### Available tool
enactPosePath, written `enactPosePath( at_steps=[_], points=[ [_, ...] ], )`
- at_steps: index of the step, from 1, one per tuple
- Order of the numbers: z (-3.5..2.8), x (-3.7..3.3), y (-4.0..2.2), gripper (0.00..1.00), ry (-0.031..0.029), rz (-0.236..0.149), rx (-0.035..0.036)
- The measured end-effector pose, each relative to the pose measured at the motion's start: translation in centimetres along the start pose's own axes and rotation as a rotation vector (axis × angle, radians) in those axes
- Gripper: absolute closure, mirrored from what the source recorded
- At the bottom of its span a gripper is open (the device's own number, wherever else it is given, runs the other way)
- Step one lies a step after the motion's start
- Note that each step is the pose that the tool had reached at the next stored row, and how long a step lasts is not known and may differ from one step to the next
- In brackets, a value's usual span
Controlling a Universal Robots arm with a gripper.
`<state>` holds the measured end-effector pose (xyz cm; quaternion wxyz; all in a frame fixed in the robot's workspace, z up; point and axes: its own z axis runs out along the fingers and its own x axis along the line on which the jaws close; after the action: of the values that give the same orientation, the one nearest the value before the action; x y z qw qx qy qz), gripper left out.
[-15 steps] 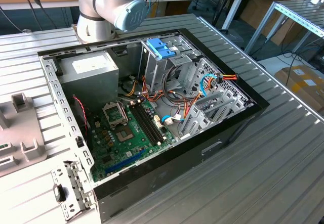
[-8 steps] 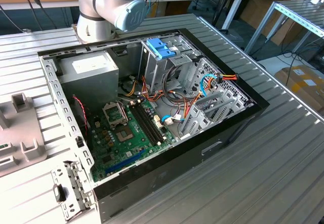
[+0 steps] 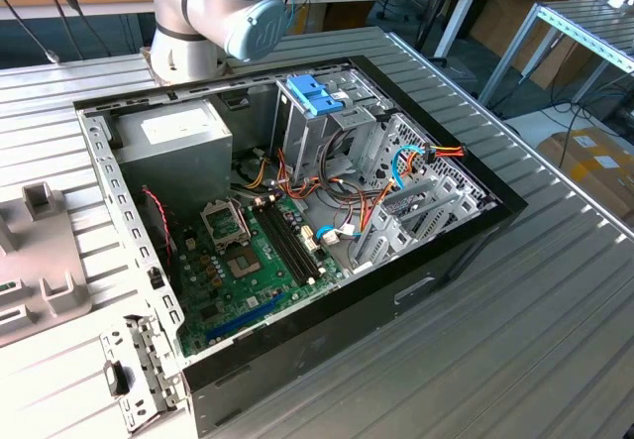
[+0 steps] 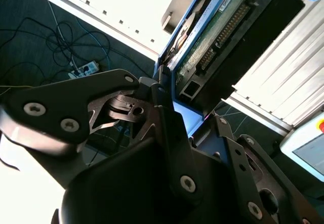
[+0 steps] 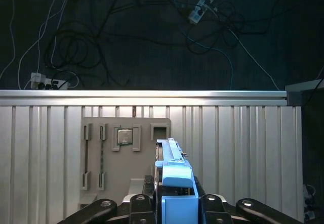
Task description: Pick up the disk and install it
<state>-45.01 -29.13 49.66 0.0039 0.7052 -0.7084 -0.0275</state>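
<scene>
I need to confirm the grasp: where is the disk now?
In the first wrist view, the disk stands edge-on, clamped in the gripper, above the ribbed table near the grey parts tray.

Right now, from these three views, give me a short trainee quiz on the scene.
1. True or false: the pincer is shut on the disk.
2. In the first wrist view, what lies beyond the disk? A) a grey tray on the ribbed table; B) a keyboard; C) a monitor.
3. Fill in: in the exterior view, the computer case lies open, showing a green ___.
Key: 1 true; 2 A; 3 motherboard.
</scene>
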Motion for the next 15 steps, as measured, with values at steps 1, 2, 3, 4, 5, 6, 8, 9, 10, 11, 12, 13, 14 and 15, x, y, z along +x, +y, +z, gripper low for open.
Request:
enactPosePath(
  at_steps=[1,2,3,4,5,6,8,9,10,11,12,13,14,15],
  points=[
    [0.00,0.02,0.00,0.63,0.0000,0.000,0.0000],
    [0.00,0.05,0.00,0.63,0.0000,0.000,0.0000],
    [0.00,0.07,-0.01,0.63,0.0002,0.000,0.0001],
    [0.00,0.07,-0.01,0.63,0.0006,0.000,0.0000],
    [0.00,0.08,-0.01,0.63,0.0011,0.000,-0.0001],
    [0.01,0.08,-0.01,0.63,0.0018,0.000,0.0000],
    [0.02,0.09,-0.01,0.63,0.0032,0.000,0.0000],
    [0.02,0.10,-0.01,0.63,0.0035,0.000,0.0000],
    [0.06,0.16,-0.01,0.63,0.0040,0.000,0.0001],
    [0.10,0.26,-0.01,0.63,0.0040,0.000,0.0001],
    [0.11,0.27,-0.01,0.63,0.0040,0.000,0.0001],
    [0.11,0.28,-0.01,0.63,0.0040,0.000,0.0000],
    [0.11,0.30,-0.01,0.63,0.0040,0.000,0.0001],
    [0.11,0.32,-0.01,0.63,0.0040,0.000,0.0001]
  ],
)
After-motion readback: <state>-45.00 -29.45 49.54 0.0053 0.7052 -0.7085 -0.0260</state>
